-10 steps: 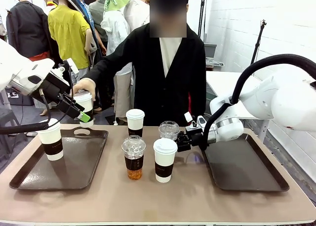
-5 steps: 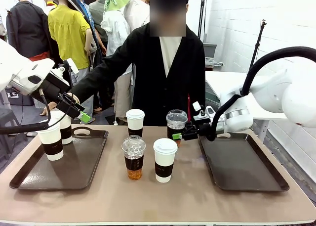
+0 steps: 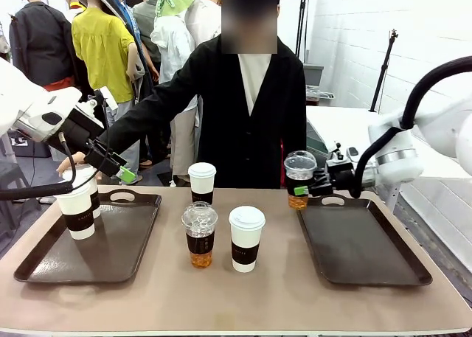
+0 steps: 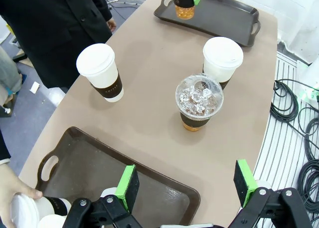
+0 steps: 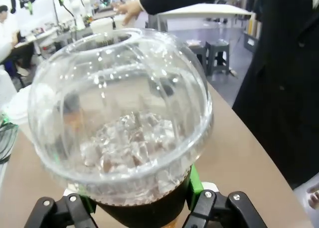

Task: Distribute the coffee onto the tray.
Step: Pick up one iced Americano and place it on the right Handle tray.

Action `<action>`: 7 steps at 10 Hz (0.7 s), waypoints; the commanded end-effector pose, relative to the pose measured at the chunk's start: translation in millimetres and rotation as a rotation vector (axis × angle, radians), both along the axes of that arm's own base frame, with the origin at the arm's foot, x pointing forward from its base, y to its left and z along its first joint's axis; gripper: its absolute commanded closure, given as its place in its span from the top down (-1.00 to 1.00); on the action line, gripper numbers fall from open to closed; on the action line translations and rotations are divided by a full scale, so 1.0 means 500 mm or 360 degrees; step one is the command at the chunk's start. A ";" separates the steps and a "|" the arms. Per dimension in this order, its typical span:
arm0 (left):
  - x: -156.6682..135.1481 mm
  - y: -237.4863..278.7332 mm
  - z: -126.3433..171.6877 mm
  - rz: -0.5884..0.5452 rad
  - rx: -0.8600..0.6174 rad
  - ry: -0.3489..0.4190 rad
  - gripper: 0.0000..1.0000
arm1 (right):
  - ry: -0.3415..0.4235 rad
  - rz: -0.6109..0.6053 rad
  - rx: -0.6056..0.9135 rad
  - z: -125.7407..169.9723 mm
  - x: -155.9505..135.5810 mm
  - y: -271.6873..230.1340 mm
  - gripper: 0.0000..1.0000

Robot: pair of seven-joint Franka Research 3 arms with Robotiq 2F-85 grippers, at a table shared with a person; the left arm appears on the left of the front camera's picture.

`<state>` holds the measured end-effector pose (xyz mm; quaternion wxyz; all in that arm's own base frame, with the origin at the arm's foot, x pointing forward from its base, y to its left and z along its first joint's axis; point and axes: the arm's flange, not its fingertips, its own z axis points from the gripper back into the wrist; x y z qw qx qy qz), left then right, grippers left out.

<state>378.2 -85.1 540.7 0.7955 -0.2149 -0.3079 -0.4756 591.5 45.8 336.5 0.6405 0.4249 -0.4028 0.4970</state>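
Observation:
My right gripper (image 3: 304,190) is shut on a clear domed-lid coffee cup (image 3: 299,178) with ice and amber liquid, held just above the far left corner of the right tray (image 3: 369,248). The right wrist view has that cup (image 5: 119,123) close up between the green pads (image 5: 194,185). My left gripper (image 3: 112,164) hangs open over the left tray (image 3: 122,241), with nothing between its fingers (image 4: 128,188). Two white sleeved cups (image 3: 77,208) stand on that tray; a person's hand (image 3: 74,162) rests on the rear one (image 3: 91,183).
Between the trays stand a white cup (image 3: 201,181) at the far side, a clear iced cup (image 3: 199,234) and another white cup (image 3: 245,237) nearer me. The person (image 3: 243,108) stands at the far edge. Most of the right tray's floor is bare.
My right gripper lifted the clear cup from the table's middle and carried it right to the right tray's corner. The person's hand lowered a white cup onto the left tray.

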 end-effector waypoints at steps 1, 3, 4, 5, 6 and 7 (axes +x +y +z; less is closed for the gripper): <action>0.002 0.001 -0.002 -0.0026 -0.0040 -0.0006 1.00 | -0.0033 -0.0063 0.0016 -0.003 -0.028 -0.034 0.61; 0.002 0.001 -0.002 -0.0026 -0.0040 -0.0006 1.00 | -0.0044 -0.0158 0.0038 -0.021 -0.043 -0.091 0.61; 0.002 0.001 -0.002 -0.0026 -0.0040 -0.0006 1.00 | -0.0053 -0.0187 0.0029 -0.031 -0.051 -0.111 0.61; 0.002 0.001 -0.002 -0.0026 -0.0040 -0.0006 1.00 | -0.0072 -0.0217 0.0037 -0.046 -0.059 -0.128 0.61; 0.002 0.001 -0.002 -0.0026 -0.0040 -0.0006 1.00 | -0.0097 -0.0239 0.0052 -0.062 -0.062 -0.139 0.61; 0.002 0.001 -0.002 -0.0026 -0.0040 -0.0006 1.00 | -0.0122 -0.0268 0.0069 -0.076 -0.062 -0.146 0.61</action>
